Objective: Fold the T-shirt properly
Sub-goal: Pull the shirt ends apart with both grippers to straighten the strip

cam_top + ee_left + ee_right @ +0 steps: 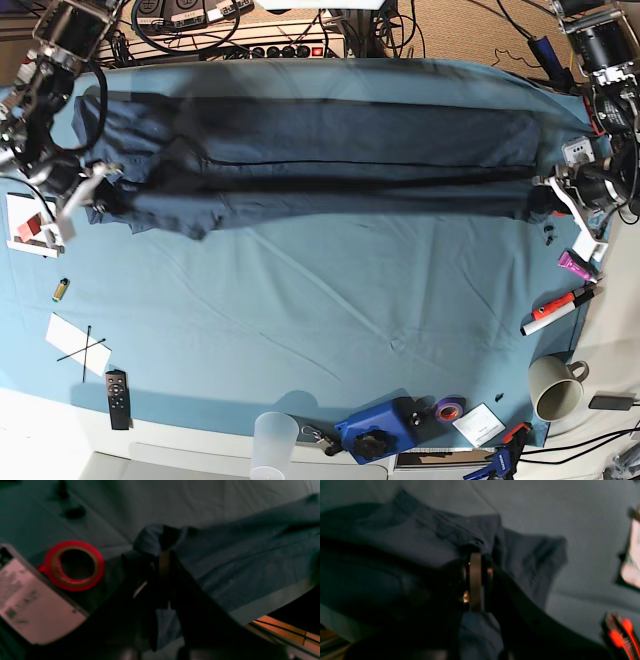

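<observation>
Both arms reach in from the far corners of the counter (330, 330) and hold the T-shirt (330, 150) stretched between them across the far half. In the base view the right arm comes down along that view's left edge, its tool (92, 188) low over the cloth at the shirt's left end. The left arm comes down the view's right edge, its tool (550, 195) at the shirt's right end.

The right tool (476, 555) is closed on a bunched fold of the T-shirt (402, 537); the fabric rises to the fingertips and drapes away on either side, with more hanging below the fingers. The left tool (163, 547) is closed on the T-shirt (250, 562) too, a small hump of fabric gathered at its tip.

The shirt lies as a long dark band from one side of the counter to the other, folded lengthwise, with a darker crease running along its middle. A sleeve flap sticks out near the right tool.

Both wrist views are dark and blurred, so the fingers show only as black shapes and the exact pinch line is hard to make out. Beside the left tool a red tape roll (73, 565) rests against a pale box (30, 600) whose print cannot be read. In the right wrist view a red-and-black object (620, 632) is cut off at the corner. The arms' upper links are cropped by the base view's top edge, and the collar cannot be found in any view.
</observation>
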You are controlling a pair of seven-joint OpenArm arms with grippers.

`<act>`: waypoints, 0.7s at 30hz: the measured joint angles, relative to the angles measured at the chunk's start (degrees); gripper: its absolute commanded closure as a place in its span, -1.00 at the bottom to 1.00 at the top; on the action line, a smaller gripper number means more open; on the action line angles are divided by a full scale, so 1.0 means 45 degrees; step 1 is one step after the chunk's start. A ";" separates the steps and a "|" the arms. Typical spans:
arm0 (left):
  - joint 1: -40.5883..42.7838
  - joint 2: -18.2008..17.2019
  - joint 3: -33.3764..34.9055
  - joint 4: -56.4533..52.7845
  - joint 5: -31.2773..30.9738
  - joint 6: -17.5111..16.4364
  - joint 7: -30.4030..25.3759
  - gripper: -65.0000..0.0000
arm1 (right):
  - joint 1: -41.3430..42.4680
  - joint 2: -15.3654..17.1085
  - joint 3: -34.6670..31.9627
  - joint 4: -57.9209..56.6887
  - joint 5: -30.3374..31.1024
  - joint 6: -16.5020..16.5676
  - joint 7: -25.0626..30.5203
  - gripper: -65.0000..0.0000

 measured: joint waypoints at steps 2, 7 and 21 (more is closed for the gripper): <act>0.0005 -0.0126 0.0000 0.0000 -0.0044 -0.0087 0.0000 1.00 | -0.0189 0.0000 0.0544 0.0000 0.0559 0.0107 -0.0053 1.00; 0.0151 -0.0155 0.0000 0.0010 -0.0053 -0.0087 0.0000 1.00 | -0.0772 -0.0039 0.1535 0.0000 0.0879 0.0345 -0.0427 1.00; 0.1005 -0.0151 0.0005 0.0010 -0.0238 -0.0087 0.0039 1.00 | -0.2157 -0.0141 0.1991 0.0000 0.0845 0.0583 -0.0262 1.00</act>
